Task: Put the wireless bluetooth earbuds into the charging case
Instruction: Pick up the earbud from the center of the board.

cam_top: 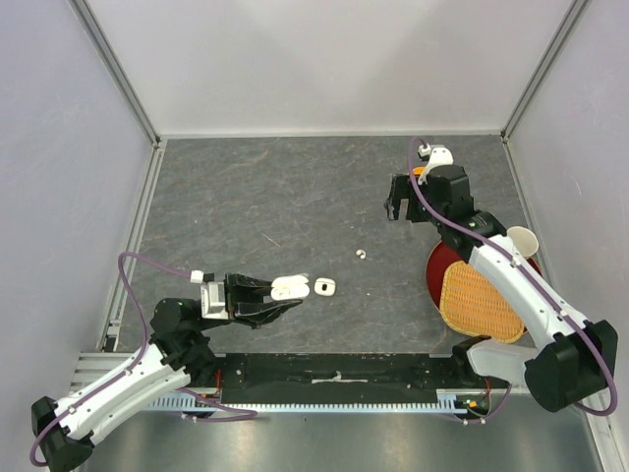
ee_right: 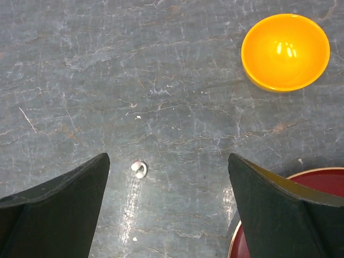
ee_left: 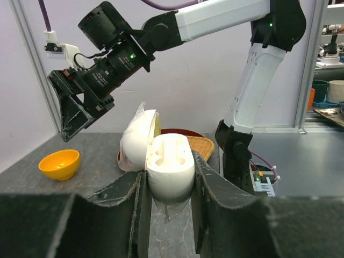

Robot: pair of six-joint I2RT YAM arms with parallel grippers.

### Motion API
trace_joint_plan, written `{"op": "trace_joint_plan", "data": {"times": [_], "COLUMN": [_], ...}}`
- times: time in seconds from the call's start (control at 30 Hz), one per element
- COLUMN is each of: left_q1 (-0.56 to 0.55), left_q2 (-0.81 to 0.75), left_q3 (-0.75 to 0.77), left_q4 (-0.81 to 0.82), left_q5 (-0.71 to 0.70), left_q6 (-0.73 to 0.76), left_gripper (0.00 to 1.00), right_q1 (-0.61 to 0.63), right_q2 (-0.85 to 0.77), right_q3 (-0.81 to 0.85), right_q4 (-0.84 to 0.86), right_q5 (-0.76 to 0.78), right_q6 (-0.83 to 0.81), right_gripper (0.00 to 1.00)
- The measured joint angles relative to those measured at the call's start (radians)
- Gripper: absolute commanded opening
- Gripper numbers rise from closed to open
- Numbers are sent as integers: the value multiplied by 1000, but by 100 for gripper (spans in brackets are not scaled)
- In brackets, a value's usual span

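My left gripper (cam_top: 293, 292) is shut on an open white charging case (cam_top: 290, 286), held high over the table. In the left wrist view the case (ee_left: 171, 173) sits between my fingers (ee_left: 215, 193) with its lid (ee_left: 135, 141) swung open to the left, and both slots look empty. One tiny white earbud (cam_top: 360, 254) lies on the grey table; it also shows in the right wrist view (ee_right: 139, 169). My right gripper (cam_top: 396, 208) is open and empty above the table, with the earbud below, nearer its left finger (ee_right: 59, 199). No other earbuds are visible.
A small white piece (cam_top: 325, 287) lies just beyond the held case. An orange bowl (ee_right: 285, 51) sits at the back right. A red plate (cam_top: 435, 278) with a woven basket (cam_top: 479, 300) and a paper cup (cam_top: 524, 241) lie at the right.
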Motion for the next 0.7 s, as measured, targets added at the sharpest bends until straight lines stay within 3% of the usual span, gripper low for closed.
{"op": "trace_joint_plan", "data": {"times": [0.13,0.43,0.6,0.7], "left_q1": [0,0,0,0], "left_q2": [1,-26,-40,-40], "left_q3": [0,1,1,1], "left_q4": [-3,-32,-42,-47], "left_q5": [0,0,0,0], "left_q6": [1,1,1,1], "left_gripper": [2,2,2,2], "right_q1": [-7,-22,-36,-50], "right_q2": [36,248,280,330], "right_q3": [1,32,32,32], "right_q4": [24,7,16,19], "right_q5": [-53,-360,-387,-393], "right_q6": [13,31,13,3], "right_gripper": [98,98,98,90]}}
